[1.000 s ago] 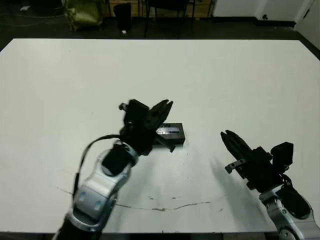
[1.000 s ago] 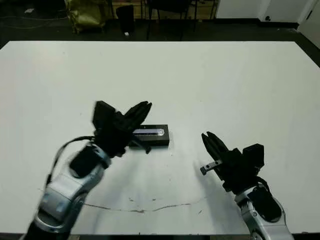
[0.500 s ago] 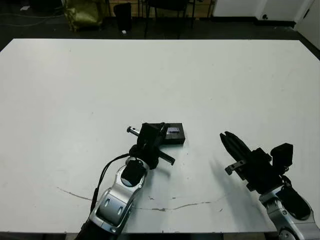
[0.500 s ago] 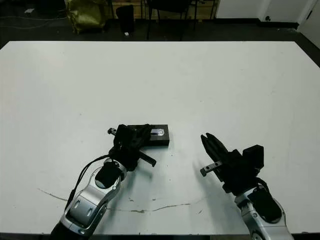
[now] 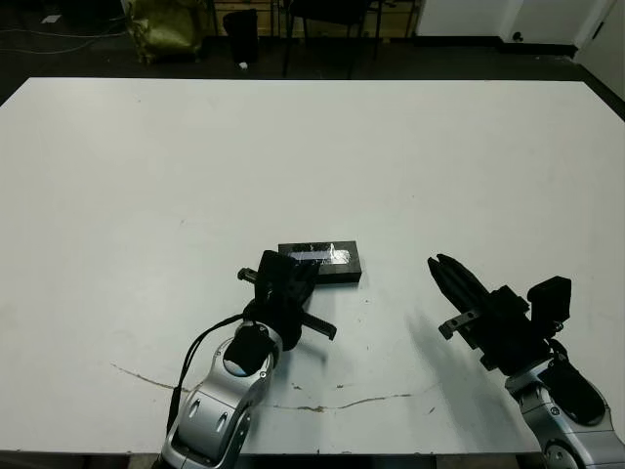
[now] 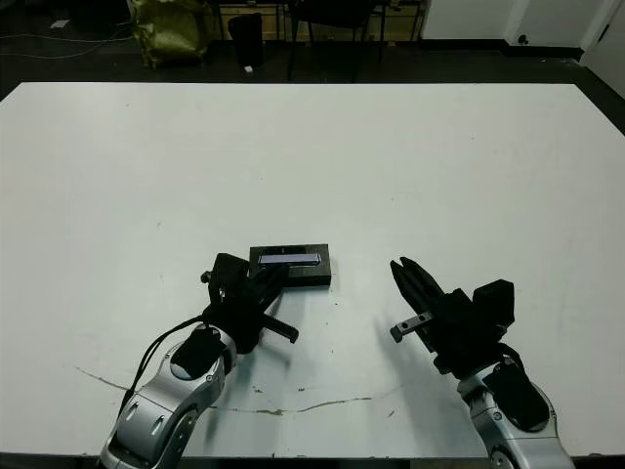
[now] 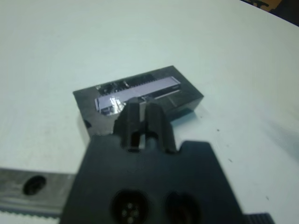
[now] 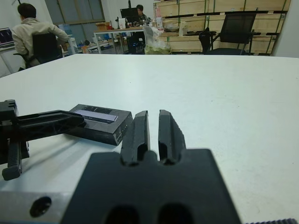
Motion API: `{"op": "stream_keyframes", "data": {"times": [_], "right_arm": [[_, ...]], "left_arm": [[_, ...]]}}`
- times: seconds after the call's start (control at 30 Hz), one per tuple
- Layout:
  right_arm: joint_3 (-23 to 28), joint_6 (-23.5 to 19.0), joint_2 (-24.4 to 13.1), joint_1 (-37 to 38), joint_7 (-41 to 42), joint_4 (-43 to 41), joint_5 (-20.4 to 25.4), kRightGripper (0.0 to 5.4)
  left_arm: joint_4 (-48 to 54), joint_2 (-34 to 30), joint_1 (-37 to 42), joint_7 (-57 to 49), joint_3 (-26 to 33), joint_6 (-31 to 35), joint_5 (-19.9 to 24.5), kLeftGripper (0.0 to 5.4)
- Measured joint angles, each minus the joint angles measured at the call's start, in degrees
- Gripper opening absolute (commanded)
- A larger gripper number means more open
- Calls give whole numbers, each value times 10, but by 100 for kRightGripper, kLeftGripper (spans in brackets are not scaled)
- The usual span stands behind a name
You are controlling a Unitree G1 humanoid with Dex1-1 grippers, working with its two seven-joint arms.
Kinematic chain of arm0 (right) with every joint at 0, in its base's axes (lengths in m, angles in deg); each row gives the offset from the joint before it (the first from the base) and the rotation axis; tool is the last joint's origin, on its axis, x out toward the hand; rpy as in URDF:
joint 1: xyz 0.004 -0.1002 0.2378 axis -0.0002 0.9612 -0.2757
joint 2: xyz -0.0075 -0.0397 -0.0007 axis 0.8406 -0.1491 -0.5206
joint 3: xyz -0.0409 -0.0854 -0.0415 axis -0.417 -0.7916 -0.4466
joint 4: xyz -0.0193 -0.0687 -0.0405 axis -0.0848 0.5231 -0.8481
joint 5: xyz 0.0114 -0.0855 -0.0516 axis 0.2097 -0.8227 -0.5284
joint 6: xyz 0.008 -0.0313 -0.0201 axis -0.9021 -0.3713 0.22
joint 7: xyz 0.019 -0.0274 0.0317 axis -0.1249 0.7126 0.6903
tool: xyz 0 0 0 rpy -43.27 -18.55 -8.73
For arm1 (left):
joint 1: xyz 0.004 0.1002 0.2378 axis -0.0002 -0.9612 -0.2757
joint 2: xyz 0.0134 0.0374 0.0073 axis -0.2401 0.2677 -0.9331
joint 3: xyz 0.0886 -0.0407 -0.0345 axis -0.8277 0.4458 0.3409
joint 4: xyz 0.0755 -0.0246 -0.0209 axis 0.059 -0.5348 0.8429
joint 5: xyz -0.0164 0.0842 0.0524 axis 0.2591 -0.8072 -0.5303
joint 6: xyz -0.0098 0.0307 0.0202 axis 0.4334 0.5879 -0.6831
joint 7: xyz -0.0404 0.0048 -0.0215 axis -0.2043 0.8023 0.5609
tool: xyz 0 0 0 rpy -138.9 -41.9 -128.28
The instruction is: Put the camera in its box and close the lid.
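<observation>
Matte black lid (image 5: 320,262) with glossy grey strip, flat on smooth white table (image 5: 439,166). Left pincer (image 7: 140,114) pressed together beside it; right pincer (image 8: 153,133) likewise, apart.

A white table (image 5: 410,147) is filling most of the head view, its top bare apart from a thin dark scuff line (image 5: 322,405) running along the near edge. A closed black box is sitting flat on it near the middle, the lid (image 5: 320,261) with its glossy grey strip facing up. Nothing else is lying on the surface.
</observation>
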State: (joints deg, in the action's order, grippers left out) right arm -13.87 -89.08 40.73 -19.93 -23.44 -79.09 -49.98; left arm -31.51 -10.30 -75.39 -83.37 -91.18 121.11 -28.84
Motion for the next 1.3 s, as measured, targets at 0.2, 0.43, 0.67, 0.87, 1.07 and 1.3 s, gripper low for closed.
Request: {"op": "stream_keyframes", "data": {"times": [0.2, 0.43, 0.67, 0.87, 1.07, 1.3], "right_arm": [[0, -7, 0, 3, -6, -8, -1, 0], [4, -10, 3, 3, -6, -8, 0, 0], [27, -22, 11, -21, -40, -28, 11, 0], [46, -21, 37, -54, -81, -29, 27, 0], [54, -13, 50, -81, -101, -12, 23, 0], [49, -3, 59, -89, -116, 18, -6, 0]], "left_arm": [[16, 0, 1, 3, 7, 17, 10, 1], [82, -30, -14, 20, 30, -117, 9, 1], [154, -58, 5, 18, 124, -304, 4, 1], [141, -99, 18, 23, 220, -331, 29, 1], [67, -116, 8, 20, 265, -321, 34, 1], [7, -87, -7, 9, 263, -284, 67, 1]]}}
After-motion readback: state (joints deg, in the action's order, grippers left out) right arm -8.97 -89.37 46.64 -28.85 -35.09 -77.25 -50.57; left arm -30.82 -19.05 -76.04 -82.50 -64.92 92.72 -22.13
